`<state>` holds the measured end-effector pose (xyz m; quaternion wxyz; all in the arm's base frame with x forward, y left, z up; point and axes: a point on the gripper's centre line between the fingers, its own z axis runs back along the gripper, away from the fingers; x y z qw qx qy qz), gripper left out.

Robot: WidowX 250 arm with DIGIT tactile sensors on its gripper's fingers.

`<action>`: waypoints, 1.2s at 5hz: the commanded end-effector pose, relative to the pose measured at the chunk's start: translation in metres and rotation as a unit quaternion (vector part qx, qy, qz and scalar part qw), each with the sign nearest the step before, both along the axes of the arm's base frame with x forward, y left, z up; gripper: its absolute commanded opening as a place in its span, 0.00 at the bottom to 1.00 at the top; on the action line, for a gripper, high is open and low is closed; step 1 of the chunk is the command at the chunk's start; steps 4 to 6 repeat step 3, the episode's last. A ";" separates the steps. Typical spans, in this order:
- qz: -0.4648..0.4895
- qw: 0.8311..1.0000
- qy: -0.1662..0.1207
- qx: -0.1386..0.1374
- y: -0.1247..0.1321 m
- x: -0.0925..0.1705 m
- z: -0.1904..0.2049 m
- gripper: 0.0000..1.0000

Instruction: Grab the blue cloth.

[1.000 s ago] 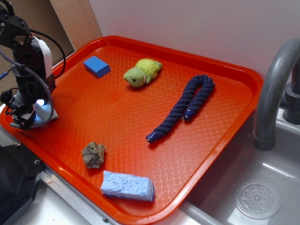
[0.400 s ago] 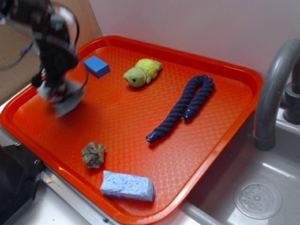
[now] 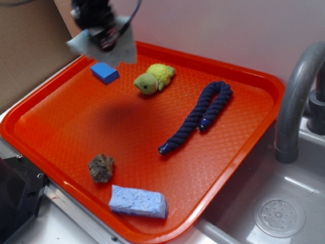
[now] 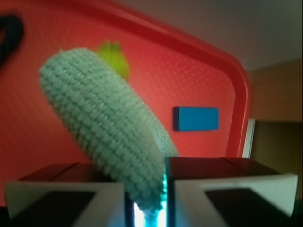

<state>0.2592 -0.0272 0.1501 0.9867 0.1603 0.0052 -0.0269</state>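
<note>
Hanging in the air above the far-left corner of the tray, the small pale-blue knitted cloth (image 3: pixel 118 47) is pinched at one edge, so the rest of it droops and flares below the grip rather than lying flat. The wrist view shows why it holds that shape: a fold of the ribbed fabric (image 4: pixel 109 137) is squeezed in the narrow slot between the two pale fingers (image 4: pixel 66 201), and the free part bulges forward in front of the lens. The black gripper (image 3: pixel 104 35) is thus closed tight on the cloth, and its body is cut off by the top of the exterior view.

Directly under the load lies a small solid dark-blue rectangular block (image 3: pixel 105 71), apart from the cloth and untouched. Just beside it to the right sits a yellow-green plush toy (image 3: pixel 154 78), and further right a dark navy braided rope (image 3: pixel 198 115) lies doubled on the red plastic tray (image 3: pixel 244 152). Near the front edge rest a rough brown rock (image 3: pixel 101 168) and a thick light-blue rectangular sponge (image 3: pixel 138 201), well clear of the arm.

With the cloth lifted free of the tray, the grab looks essentially done.
</note>
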 end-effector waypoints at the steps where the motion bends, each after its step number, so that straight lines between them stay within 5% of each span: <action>1: 0.142 0.984 -0.071 -0.075 -0.017 0.030 0.093 0.00; 2: 0.155 0.978 -0.108 -0.087 -0.007 0.029 0.110 0.00; 3: 0.109 0.982 -0.106 -0.114 0.001 0.033 0.096 0.00; 6: 0.109 0.982 -0.106 -0.114 0.001 0.033 0.096 0.00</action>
